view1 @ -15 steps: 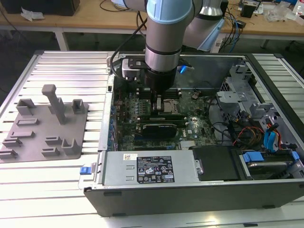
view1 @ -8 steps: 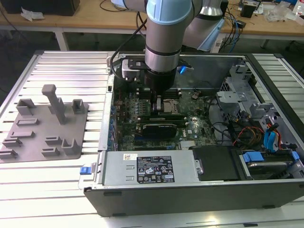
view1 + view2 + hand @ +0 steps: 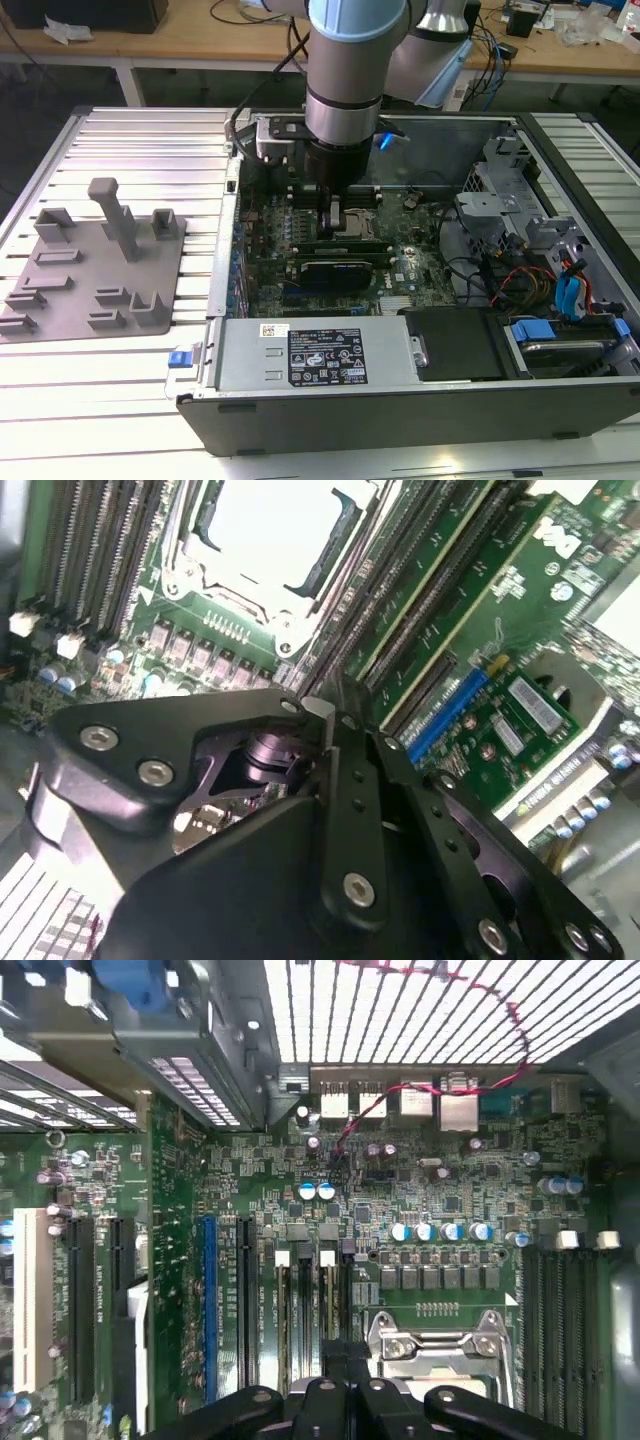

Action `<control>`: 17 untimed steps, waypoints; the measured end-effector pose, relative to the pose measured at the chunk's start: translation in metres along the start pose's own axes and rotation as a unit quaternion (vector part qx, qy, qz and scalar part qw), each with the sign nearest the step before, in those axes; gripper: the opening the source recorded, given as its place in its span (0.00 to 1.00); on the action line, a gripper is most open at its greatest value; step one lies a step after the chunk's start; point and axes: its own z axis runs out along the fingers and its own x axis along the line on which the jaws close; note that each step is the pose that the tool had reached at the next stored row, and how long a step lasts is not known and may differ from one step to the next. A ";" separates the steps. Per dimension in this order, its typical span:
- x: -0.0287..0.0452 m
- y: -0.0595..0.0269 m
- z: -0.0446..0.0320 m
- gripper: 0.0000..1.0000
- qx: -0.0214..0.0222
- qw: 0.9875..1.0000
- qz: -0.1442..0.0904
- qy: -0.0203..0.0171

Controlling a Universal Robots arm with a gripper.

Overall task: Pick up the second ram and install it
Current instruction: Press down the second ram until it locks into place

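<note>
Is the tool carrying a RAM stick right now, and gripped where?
No. The tool is down over the motherboard beside the CPU socket, and its jaws are shut on nothing.

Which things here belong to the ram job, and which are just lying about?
Job:
gripper, low over the motherboard
ram sticks beside the socket

Lying about:
fixture plate
black card
power supply

Bright overhead light; glare on processor socket [image 3: 265, 525]; near black linkage sharp, in focus.
</note>
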 end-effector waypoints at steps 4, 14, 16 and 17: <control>-0.0003 0.0004 -0.0185 0.08 0.000 1.000 0.000 0.000; -0.0006 -0.0344 -0.0194 0.08 0.000 1.000 0.000 0.000; -0.0007 -0.0355 -0.0193 0.08 0.000 1.000 0.000 0.000; -0.0007 -0.0355 -0.0193 0.08 0.000 1.000 0.000 0.000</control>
